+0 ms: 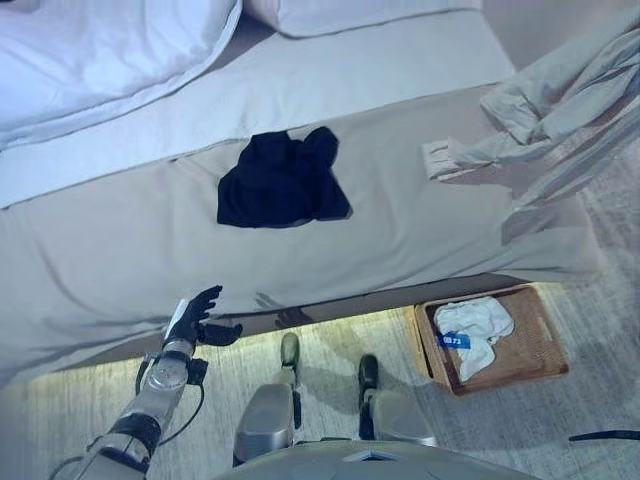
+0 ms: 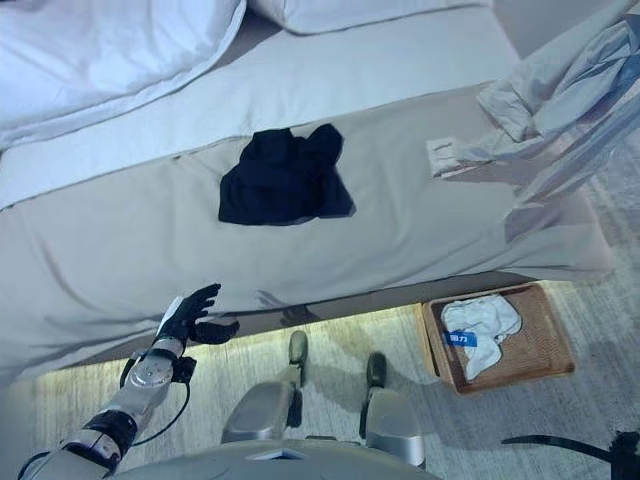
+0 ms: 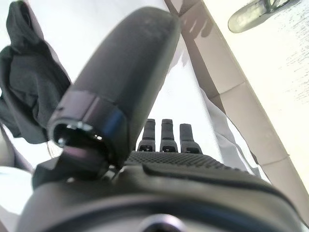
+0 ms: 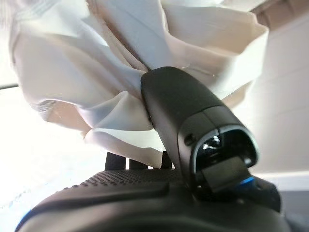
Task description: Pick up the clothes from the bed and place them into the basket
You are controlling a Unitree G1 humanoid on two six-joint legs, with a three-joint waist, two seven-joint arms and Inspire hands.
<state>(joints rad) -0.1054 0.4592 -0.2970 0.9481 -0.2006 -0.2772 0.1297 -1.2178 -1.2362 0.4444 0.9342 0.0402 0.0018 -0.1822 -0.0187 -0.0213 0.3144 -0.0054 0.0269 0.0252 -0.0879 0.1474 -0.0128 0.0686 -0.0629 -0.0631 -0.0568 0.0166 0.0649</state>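
A black garment (image 1: pixel 283 180) lies crumpled in the middle of the grey bed (image 1: pixel 120 250); it also shows in the left wrist view (image 3: pixel 29 106). A pale grey garment (image 1: pixel 540 110) hangs lifted over the bed's right end. In the right wrist view my right hand (image 4: pixel 183 121) is shut on this pale cloth (image 4: pixel 96 72), thumb pressed into its folds. My left hand (image 1: pixel 195 318) is open and empty at the bed's near edge, lower left of the black garment, fingers straight (image 3: pixel 166 133). A brown wicker basket (image 1: pixel 545 330) stands on the floor by the bed's right end.
A white cloth (image 1: pixel 475 330) with a blue tag lies in the basket. White pillows (image 1: pixel 100 50) and a folded white sheet sit at the far side of the bed. Pale carpet runs along the bed's near side.
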